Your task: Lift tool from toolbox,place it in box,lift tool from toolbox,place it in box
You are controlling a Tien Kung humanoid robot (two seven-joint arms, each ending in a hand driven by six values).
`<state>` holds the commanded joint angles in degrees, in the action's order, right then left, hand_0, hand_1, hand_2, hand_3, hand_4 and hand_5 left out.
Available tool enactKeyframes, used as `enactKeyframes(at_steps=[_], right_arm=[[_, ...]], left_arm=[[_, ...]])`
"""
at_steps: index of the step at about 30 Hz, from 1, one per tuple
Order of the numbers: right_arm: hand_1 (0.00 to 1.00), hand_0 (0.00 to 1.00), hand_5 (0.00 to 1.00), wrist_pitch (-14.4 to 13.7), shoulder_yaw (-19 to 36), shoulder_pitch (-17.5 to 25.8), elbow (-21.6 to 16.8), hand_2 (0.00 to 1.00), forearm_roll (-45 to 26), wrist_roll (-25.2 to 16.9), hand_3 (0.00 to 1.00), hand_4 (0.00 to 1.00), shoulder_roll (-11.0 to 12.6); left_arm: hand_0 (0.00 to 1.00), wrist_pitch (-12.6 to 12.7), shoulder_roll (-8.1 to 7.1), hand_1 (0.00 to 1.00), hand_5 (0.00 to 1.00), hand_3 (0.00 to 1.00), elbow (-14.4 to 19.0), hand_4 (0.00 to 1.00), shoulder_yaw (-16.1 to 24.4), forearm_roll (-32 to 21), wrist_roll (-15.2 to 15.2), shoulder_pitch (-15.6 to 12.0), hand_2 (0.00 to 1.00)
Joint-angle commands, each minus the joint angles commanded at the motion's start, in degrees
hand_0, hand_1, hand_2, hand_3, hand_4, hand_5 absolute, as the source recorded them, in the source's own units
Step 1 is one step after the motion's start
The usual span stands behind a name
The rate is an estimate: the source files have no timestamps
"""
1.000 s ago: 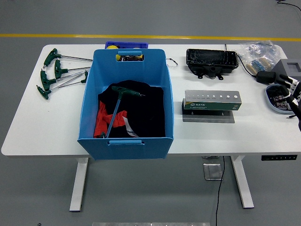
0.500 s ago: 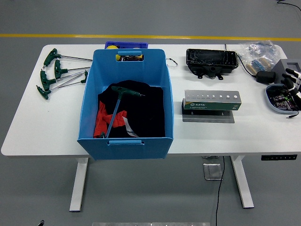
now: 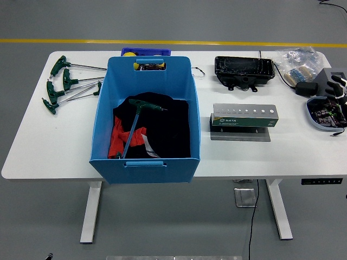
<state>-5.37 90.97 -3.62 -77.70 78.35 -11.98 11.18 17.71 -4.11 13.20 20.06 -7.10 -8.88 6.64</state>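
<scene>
One T-handle wrench (image 3: 133,123) already lies inside the blue box (image 3: 145,67), slanted across the dark cloth (image 3: 162,127) at its bottom, green grip toward the far side and thin shaft running down to the near left corner. Several more T-handle wrenches (image 3: 62,86) of the same kind lie fanned out on the table (image 3: 43,141) just left of the box, grips to the left, steel shafts pointing toward the box wall.

From where I stand these look stiff and fairly light, all steel rod with a moulded green crossbar. The bare shaft would likely be slick and thin for big fingers, so the crossbar grip seems the sensible place to take hold; lying flat and crossing each other, they may drag a neighbour along when one is lifted.

Right of the box sits a grey holder (image 3: 243,118) with a row of holes, and beyond it a black tray (image 3: 243,70).

At the far right edge the right robot hand (image 3: 337,89) hovers over a small blue dish (image 3: 320,115), pale fingertips showing, but I cannot tell how its fingers are set or whether it holds anything. Only a small tip of the left arm is visible, at the bottom left edge.
</scene>
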Motion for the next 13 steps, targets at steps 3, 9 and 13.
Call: enactKeyframes(at_steps=[3, 9, 13], right_arm=[[0.757, 0.803, 0.950, -0.55, -0.13, -0.15, 0.20, 0.813, -0.71, 0.01, 0.831, 0.998, -0.17], [0.752, 0.798, 0.966, -0.63, -0.35, -0.52, 0.37, 0.804, -0.56, 0.03, 0.825, 0.998, -0.26], [0.752, 0.798, 0.966, -0.45, -0.53, -0.85, 0.50, 0.804, -0.45, 0.18, 0.825, 0.998, -0.38]], left_arm=[[0.699, 0.05, -0.09, 0.728, 0.643, 0.711, 0.10, 0.732, 0.09, 0.35, 0.07, 0.13, 0.772], [0.700, 0.22, -0.26, 0.728, 0.642, 0.711, 0.32, 0.732, 0.15, 0.85, 0.23, 0.01, 0.771], [0.700, 0.42, -0.31, 0.728, 0.642, 0.711, 0.36, 0.732, 0.52, 1.60, 0.55, -0.15, 0.771]])
